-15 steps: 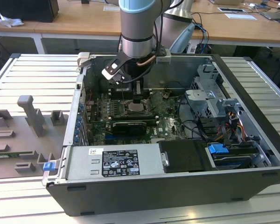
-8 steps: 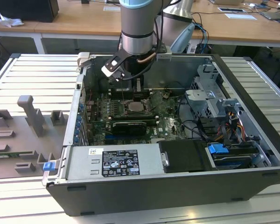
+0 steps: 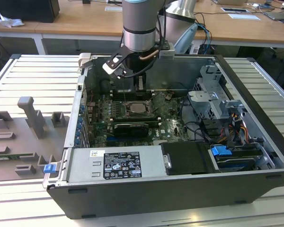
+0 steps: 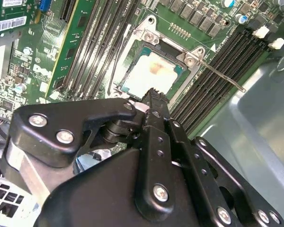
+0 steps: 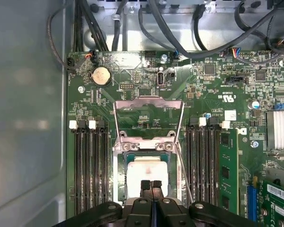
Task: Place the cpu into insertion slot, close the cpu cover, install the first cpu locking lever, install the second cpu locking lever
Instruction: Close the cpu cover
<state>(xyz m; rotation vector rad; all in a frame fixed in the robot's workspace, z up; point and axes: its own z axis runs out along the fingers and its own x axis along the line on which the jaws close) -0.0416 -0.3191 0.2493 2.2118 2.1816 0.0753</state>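
Ribbed grey metal desk [image 3: 33, 75], wooden worktops [image 3: 85, 21] behind it. On the desk, one open computer case [image 3: 180, 189] lying on its side, board facing up

- Jaws: black, pressed together tip to tip with nothing pinched between them. They are carried low inside the case by the arm [image 3: 138, 23], with the tips just above one edge of the cpu
- Cpu [image 5: 137, 172]: pale silvery square, lying flat and seated in the insertion slot [image 5: 119, 165]. In both wrist views its face is bare and uncovered
- Cpu cover [image 5: 149, 102]: thin silvery frame with a large square cut-out, swung open. It is raised off the chip on the hinge along the slot's far edge, and green board shows through the cut-out
- Locking lever [image 4: 217, 73]: thin metal rod, unlatched, slanting out from a corner of the slot over the neighbouring memory slots
- Memory slots [image 5: 90, 165]: long narrow black banks either side of the slot. One green memory stick [image 5: 227, 165] stands beside the near bank
- Coin cell [image 5: 102, 74]: round, silver, on the board beyond the open cover
- Black cables [image 5: 92, 21]: bundled along the case wall past the board's edge
- Power supply [image 3: 116, 163]: silver box with a label, along the case's near side
- Drive cage [image 3: 213, 94]: grey metal, at the exterior view's right
- Grey fixture tray [image 3: 31, 118]: moulded blocks, on the desk at the exterior view's left, apart from the case
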